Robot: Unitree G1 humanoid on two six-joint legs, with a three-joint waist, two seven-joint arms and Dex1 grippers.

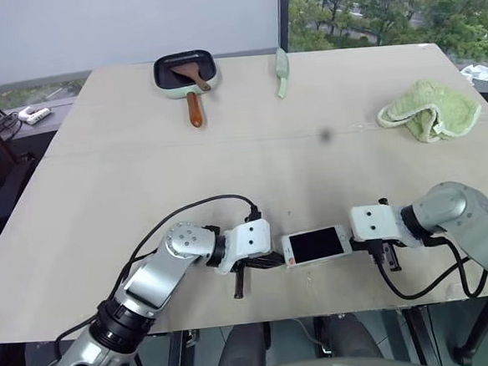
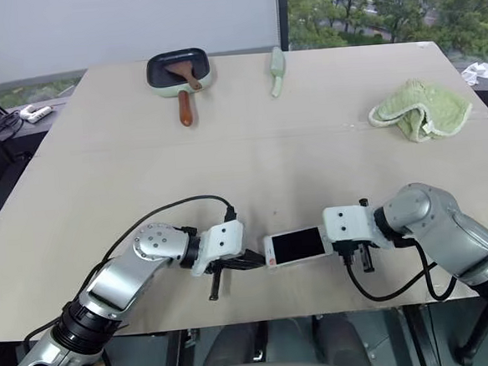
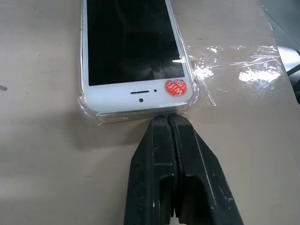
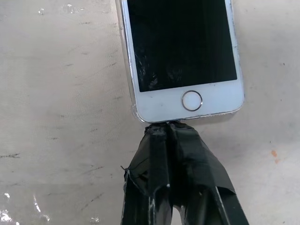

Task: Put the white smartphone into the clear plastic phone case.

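The phone [image 1: 316, 245] lies flat, screen up, at the lower centre of the frame near the front edge of the table [image 1: 127, 183], lengthwise between the two arms. In the left wrist view it sits inside the case [image 3: 86, 107], whose clear rim wraps the speaker end and its corners; a small orange sticker [image 3: 176, 87] is on the white bezel beside the speaker slot. A sheet of clear film [image 3: 236, 70] lies on the table just beside that end of the phone.

The left tool [image 3: 168, 123], lower centre-left in the head view, is closed on nothing, fingers pressed together, its tips touching the case rim at the speaker end. The right tool [image 4: 166, 127], lower centre-right, is likewise closed with nothing between its fingers, its tips against the home-button end of the phone. A black cable loops over the table behind the left arm, another loops over the table beside the right arm.

Further back, at the right of the frame, a crumpled green cloth [image 1: 430, 110] rests on the table. At the far edge, upper centre, a pale green pan [image 1: 185, 72] with a dark inside holds a wooden spatula [image 1: 191, 74], and a pale green utensil [image 1: 281, 71] lies to its right
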